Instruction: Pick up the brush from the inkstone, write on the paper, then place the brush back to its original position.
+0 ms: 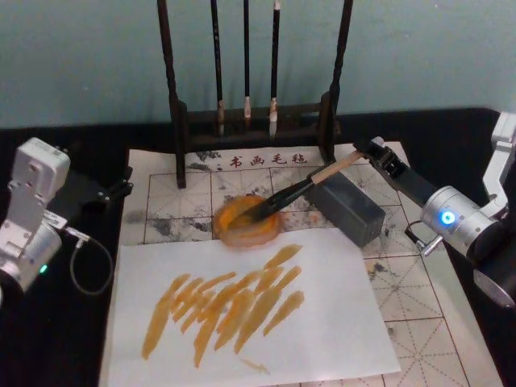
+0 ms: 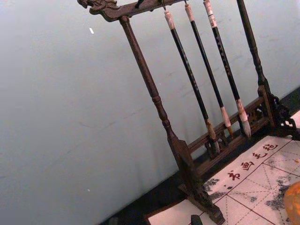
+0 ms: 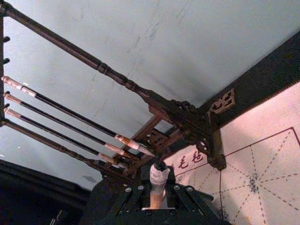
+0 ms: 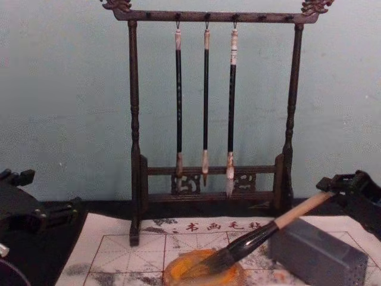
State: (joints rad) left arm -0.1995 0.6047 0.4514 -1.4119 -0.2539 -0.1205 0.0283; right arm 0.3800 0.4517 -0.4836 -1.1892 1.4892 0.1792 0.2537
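The brush (image 1: 292, 192) is held by its pale handle end in the right end effector (image 1: 372, 153), closed on it; it slants down so that the bristles rest in the orange dish (image 1: 246, 219), apparently for loading or returning; the left end effector (image 1: 119, 189) is parked at the paper's (image 1: 403, 282) edge, fully open.

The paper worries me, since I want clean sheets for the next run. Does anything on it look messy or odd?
Yes. The plain white sheet carries a fan of orange-brown strokes, not black ink. The grid paper under it has grey smudges. The right gripper holds the brush, bristles in an orange-stained dish.
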